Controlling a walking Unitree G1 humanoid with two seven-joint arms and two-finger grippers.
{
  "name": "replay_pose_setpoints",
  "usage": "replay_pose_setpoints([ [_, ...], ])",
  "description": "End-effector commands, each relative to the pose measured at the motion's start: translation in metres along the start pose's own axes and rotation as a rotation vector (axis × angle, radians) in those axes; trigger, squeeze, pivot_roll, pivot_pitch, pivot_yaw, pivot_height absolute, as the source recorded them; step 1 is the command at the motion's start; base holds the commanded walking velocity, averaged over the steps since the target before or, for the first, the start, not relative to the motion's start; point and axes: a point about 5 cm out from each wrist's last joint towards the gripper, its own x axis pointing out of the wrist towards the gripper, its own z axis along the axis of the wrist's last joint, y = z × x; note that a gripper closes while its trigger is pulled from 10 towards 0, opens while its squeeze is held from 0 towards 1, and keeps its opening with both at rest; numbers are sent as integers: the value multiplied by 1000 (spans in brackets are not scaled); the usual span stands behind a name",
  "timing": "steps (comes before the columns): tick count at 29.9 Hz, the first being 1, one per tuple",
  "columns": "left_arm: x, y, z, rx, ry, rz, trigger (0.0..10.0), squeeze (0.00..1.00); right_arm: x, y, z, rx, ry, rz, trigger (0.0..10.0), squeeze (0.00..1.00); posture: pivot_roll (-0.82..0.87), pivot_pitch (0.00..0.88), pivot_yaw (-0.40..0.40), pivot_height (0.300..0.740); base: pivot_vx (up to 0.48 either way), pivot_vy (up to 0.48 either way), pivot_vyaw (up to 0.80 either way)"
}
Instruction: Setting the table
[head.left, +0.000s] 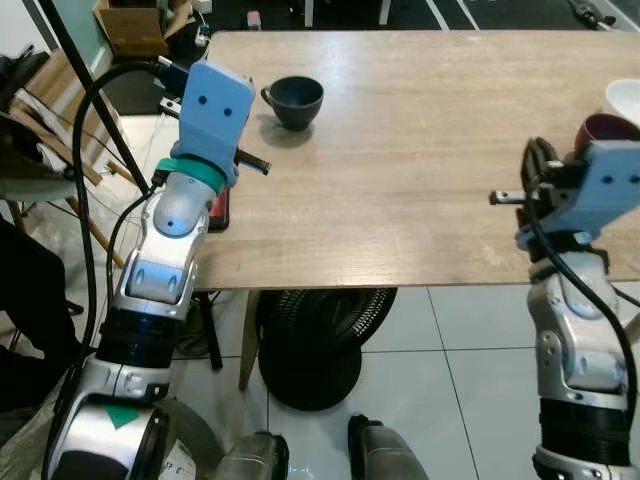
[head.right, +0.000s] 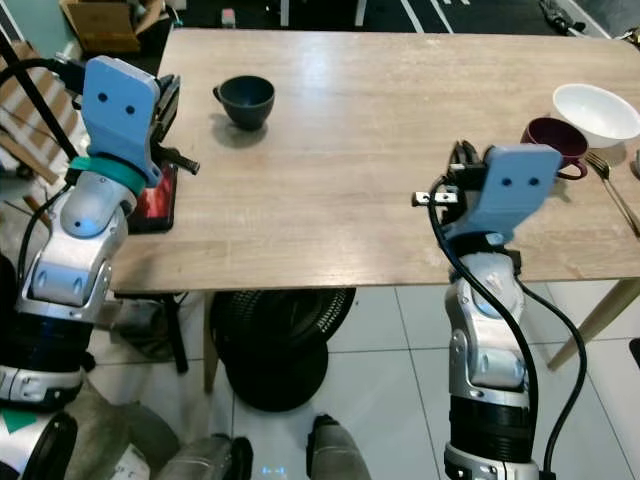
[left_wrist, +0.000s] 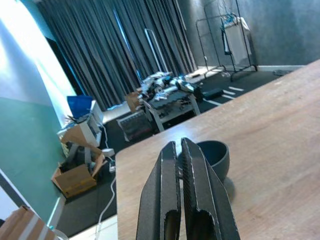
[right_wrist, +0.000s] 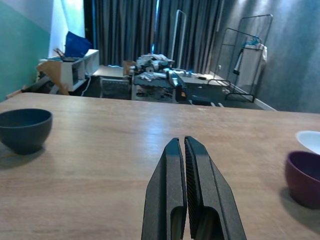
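Both arms are raised at the near edge of the wooden worktop (head.right: 350, 150), left gripper (left_wrist: 180, 150) and right gripper (right_wrist: 184, 147) with jaws closed and empty, the dark blue cup (head.right: 246, 101) beyond the left, the maroon cup (head.right: 556, 140) and white bowl (head.right: 597, 112) farther right.

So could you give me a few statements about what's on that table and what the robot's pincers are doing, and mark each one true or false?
1. The dark blue cup stands upright on the table. True.
2. The left gripper holds the dark blue cup. False: its fingers are shut on nothing, short of the cup.
3. The maroon cup sits beside a white bowl. True.
4. The right gripper is wide open. False: it is shut.
5. A fork lies near the white bowl. True.
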Motion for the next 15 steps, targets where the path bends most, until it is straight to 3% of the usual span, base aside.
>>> replay_pose_setpoints([
  [1,2,-10,1,1,-1,-21,10000,0,3,-3,1,-17,-6,4,10000,0,25,39,8,740,0,0,0],
  [11,14,-4,6,13,-37,-2,10000,0,11,-7,0,-11,-11,-16,10000,0,43,0,5,740,0,0,0],
  [15,12,-5,8,10,-44,-2,10000,0,11,-4,-2,-8,-15,-7,10000,0,44,0,5,740,0,0,0],
])
